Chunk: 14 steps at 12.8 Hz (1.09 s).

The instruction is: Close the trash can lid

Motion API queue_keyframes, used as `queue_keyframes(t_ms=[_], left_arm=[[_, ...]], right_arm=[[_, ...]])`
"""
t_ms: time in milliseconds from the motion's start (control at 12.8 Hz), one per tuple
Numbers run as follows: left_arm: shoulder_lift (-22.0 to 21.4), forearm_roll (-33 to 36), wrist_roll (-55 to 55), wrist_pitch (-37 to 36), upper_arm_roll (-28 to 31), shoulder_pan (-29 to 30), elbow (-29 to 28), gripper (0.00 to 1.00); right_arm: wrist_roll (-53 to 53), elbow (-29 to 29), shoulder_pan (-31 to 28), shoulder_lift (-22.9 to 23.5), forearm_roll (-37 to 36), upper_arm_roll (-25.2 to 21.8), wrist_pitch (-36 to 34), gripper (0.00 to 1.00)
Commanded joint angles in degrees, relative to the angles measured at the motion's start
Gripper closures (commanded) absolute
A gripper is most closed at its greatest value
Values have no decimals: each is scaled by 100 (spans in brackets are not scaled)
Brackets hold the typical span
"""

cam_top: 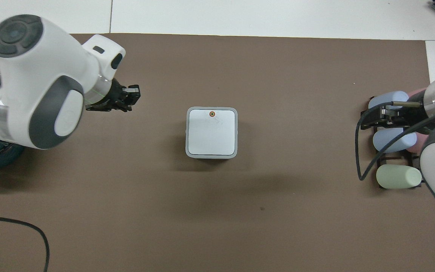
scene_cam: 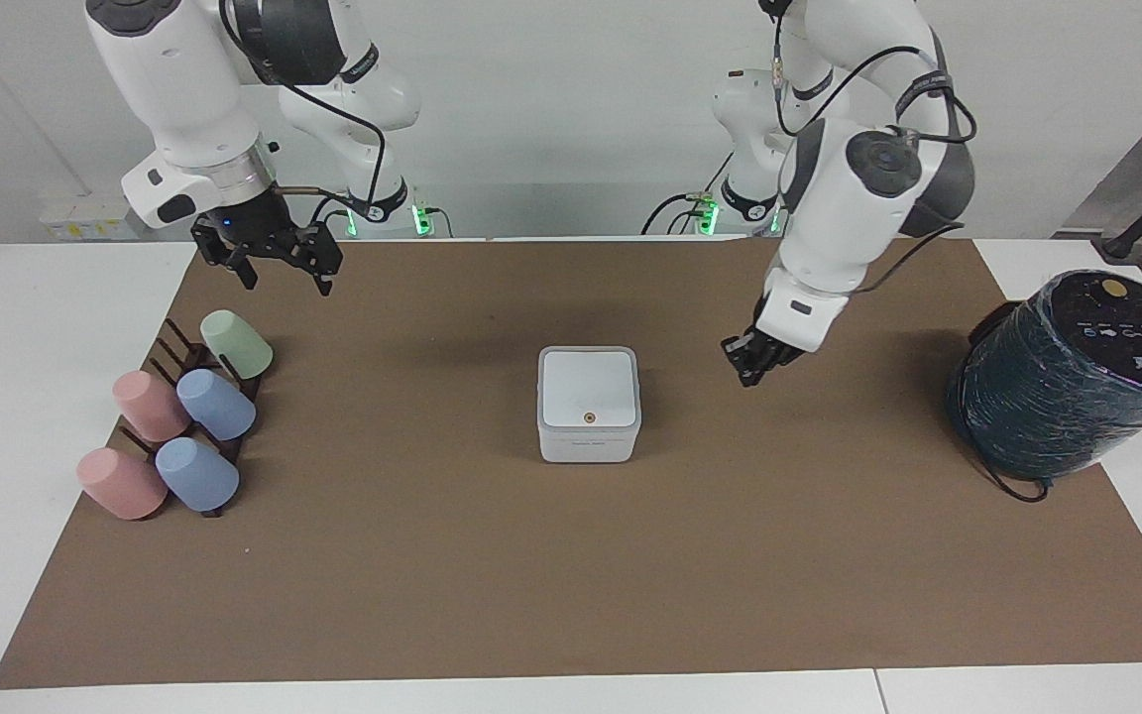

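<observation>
The trash can [scene_cam: 588, 442] is a small white square box in the middle of the brown mat. Its lid [scene_cam: 588, 387] lies flat and shut on top, orange dot up; the lid also shows in the overhead view [cam_top: 212, 132]. My left gripper [scene_cam: 751, 375] is shut and empty. It hangs well above bare mat beside the can, toward the left arm's end of the table, well clear of it; it also shows in the overhead view [cam_top: 131, 99]. My right gripper [scene_cam: 279, 268] is open and empty. It waits in the air over the cup rack [cam_top: 385, 113].
A dark rack [scene_cam: 184, 347] with several pastel cups stands at the right arm's end of the table. A large dark teal wrapped cylinder [scene_cam: 1077, 377] with a black cable stands at the left arm's end. The brown mat [scene_cam: 571, 575] covers most of the table.
</observation>
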Motion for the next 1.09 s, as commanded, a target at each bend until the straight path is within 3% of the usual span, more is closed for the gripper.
queue_keyframes(t_ms=[0, 234, 390, 468, 701, 1013], left_arm=[[-349, -5, 929, -622, -5, 520, 52, 88], [-691, 232, 1448, -860, 21, 821, 34, 80], [-850, 337, 1467, -852, 39, 821, 43, 53], [-894, 477, 1458, -826, 30, 812, 43, 34], [-939, 584, 1476, -686, 21, 804, 60, 1], [-921, 663, 1748, -474, 21, 795, 60, 0]], right_arm=[[-141, -139, -45, -122, 129, -14, 31, 0], [-141, -139, -45, -122, 129, -14, 31, 0], [-141, -139, -45, -122, 129, -14, 31, 0], [-141, -139, -45, -122, 129, -14, 31, 0], [-141, -139, -45, -122, 129, -14, 31, 0], [-141, -139, -45, -122, 129, -14, 31, 0]])
